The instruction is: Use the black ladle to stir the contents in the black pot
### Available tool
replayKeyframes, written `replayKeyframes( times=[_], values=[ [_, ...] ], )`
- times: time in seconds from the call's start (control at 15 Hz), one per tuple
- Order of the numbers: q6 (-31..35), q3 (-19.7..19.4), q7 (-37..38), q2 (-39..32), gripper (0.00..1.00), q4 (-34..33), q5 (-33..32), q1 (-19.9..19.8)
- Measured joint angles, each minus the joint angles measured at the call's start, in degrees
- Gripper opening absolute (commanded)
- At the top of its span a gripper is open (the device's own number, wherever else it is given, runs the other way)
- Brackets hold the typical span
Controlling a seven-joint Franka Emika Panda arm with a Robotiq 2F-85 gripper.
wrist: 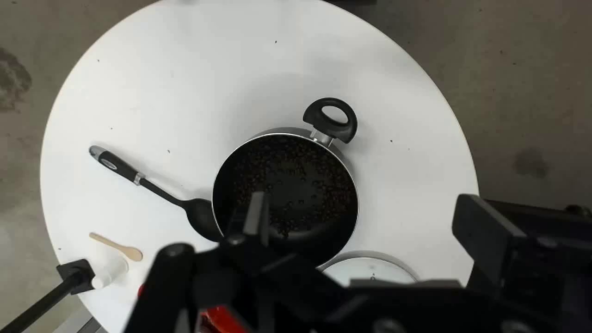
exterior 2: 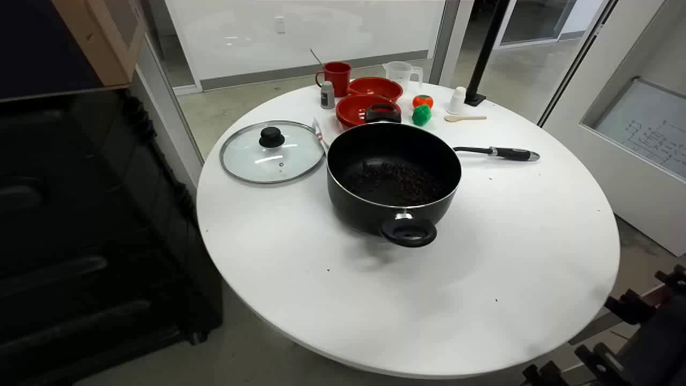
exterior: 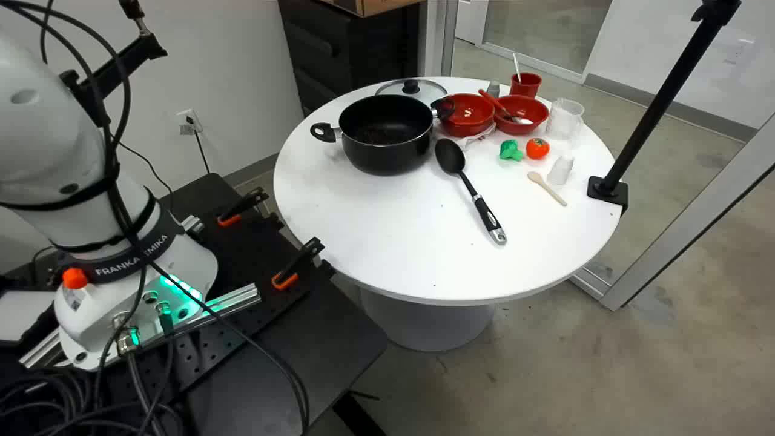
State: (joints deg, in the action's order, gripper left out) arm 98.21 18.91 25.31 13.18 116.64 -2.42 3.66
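The black pot stands on the white table, also in an exterior view and the wrist view. Small dark beans lie scattered over its bottom. The black ladle lies on the table beside the pot, bowl close to the pot wall, handle pointing away. In an exterior view its handle shows and the bowl is hidden behind the pot. It lies left of the pot in the wrist view. My gripper is open and empty, above the table, fingers wide apart; neither exterior view shows it.
A glass lid lies beside the pot. Red bowls, a red mug, a clear jug, a green piece, a tomato, a white cup and a wooden spoon stand nearby. A black pole is clamped at the edge.
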Motion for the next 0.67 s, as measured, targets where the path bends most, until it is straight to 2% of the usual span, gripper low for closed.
replayKeyframes(
  times=[0.33, 0.53, 0.67],
  values=[
    [0.0, -0.2, 0.0, 0.0, 1.00, 0.0, 0.0, 0.2],
    [0.8, -1.7, -1.3, -0.4, 1.00, 0.0, -0.8, 0.7],
    [2.0, -3.6, -5.1, -1.4, 1.00, 0.0, -2.6, 0.6]
  ],
)
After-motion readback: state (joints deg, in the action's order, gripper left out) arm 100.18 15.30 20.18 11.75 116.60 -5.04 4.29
